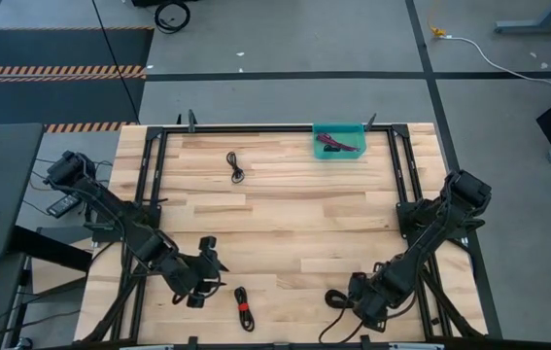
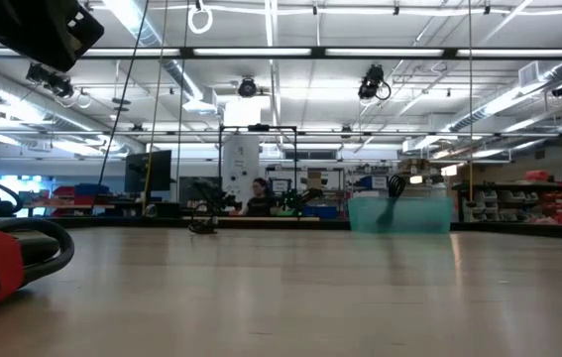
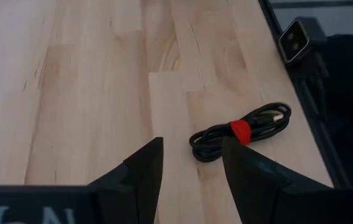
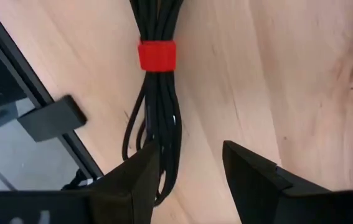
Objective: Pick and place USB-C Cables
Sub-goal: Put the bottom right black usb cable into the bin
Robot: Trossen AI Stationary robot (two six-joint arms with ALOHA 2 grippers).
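Left gripper [image 3: 192, 168] well above the near part of the desk [image 1: 285, 209], fingers [image 3: 142, 171] spread with bare wood between them, pinching nothing. One black cable bundle with red tie [image 3: 241, 132] lying flat just beyond the fingertips and off toward one finger's side, apart from both.

Right gripper [image 4: 192, 165] low at the near right corner of the desk, fingers [image 4: 251, 171] spread and empty. Second red-tied bundle [image 4: 157, 93] running lengthwise ahead of the fingertips, its looped end reaching one finger's inner edge; contact there possible but not confirmed, the overlap being hard to read.

Step in hand judged as approach to a grasp, neither bundle yet lifted. Recommended for the left: shift sideways until the tie sits midway between the fingers, then descend and close across the short width. For the right: centre on the strands near the tie, not the loose loop, to avoid strands slipping out on the lift.

Third bundle, plain black [image 1: 235, 166], lying on the far part of the desk, well apart from both sets of fingers.

Teal bin [image 1: 318, 148] at the far edge, likely destination. Contents: at least one dark bundle and one maroon-pink one [image 1: 338, 144], count uncertain from overhead.
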